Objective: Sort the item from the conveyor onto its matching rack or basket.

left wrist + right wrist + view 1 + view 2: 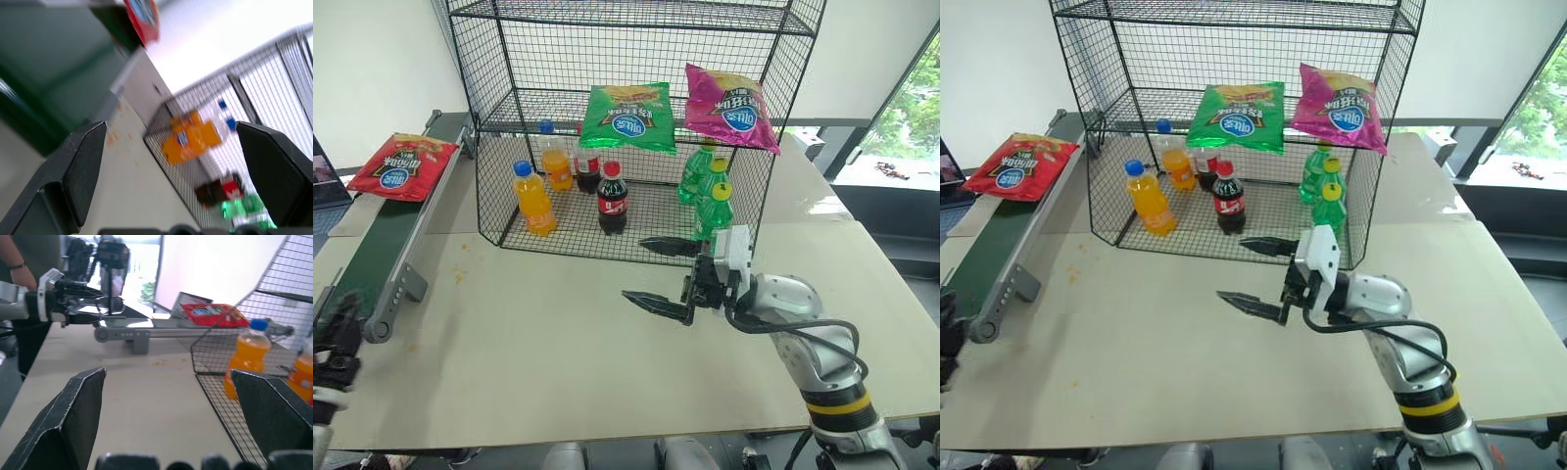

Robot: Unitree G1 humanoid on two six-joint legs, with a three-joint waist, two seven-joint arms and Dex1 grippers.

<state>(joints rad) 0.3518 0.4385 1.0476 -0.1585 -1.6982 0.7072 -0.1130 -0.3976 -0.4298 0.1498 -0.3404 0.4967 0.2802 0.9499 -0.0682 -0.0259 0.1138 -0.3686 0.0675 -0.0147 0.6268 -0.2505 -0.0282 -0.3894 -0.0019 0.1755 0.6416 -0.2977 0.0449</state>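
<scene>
The red chip bag [401,164] lies flat at the far end of the dark green conveyor [367,259]; it also appears as the red bag [212,313] in the right wrist view. My left gripper [338,321] hovers open at the conveyor's near end, well short of the bag, with nothing between its fingers [73,171]. Over the middle of the table my right gripper [634,269] is open and empty, pointing left, in front of the black wire rack [489,186].
A green chip bag [628,116] and a magenta chip bag [729,106] sit on the rack's middle tier. Orange [534,199], cola [612,199] and green [713,201] bottles stand on its bottom tier. A person [19,264] stands beyond the conveyor's end.
</scene>
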